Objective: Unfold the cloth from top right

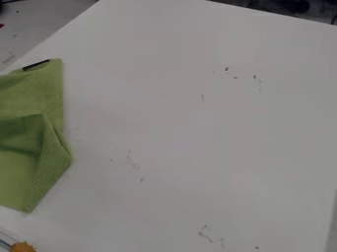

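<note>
A green cloth (33,98) lies on the white table at the left, partly cut off by the left edge of the camera view. Its upper right corner sits near a small black tag on the top edge. Lower down, a layer is folded over, with a fold corner near the middle and a textured flap along the right side. The cloth tapers to a point at the bottom.
The white table (197,133) carries several small dark marks. An orange object (22,247) sits at the bottom left corner beside a clear, curved edge. Dark items lie beyond the table's top right edge.
</note>
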Controlling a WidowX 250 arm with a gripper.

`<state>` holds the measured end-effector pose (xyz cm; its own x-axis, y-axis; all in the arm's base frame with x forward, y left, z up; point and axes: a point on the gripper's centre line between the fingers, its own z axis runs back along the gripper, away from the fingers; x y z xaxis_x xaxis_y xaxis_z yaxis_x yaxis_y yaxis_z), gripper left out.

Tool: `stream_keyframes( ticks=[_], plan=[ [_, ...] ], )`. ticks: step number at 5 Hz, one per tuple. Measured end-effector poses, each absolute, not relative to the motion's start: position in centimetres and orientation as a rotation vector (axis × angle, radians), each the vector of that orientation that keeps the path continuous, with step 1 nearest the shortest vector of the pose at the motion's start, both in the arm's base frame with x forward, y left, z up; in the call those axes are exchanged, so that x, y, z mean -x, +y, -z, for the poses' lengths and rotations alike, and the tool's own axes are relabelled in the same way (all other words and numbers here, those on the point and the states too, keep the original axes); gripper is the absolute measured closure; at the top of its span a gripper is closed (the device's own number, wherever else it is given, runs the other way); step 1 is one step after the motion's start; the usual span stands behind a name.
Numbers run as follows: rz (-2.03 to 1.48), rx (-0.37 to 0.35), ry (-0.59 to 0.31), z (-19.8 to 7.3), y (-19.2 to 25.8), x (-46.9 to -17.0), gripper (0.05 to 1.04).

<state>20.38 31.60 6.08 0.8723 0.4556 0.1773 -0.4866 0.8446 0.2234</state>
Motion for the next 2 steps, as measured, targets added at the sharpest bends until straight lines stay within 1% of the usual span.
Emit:
stream_keyframes(
  ticks=[1, 2],
  plan=[
    [-0.499, -0.242, -0.097, -4.92, 31.29, -20.31, 0.083],
    [-0.508, -0.22, -0.097, -4.35, 31.0, -20.52, 0.083]
  ],
)
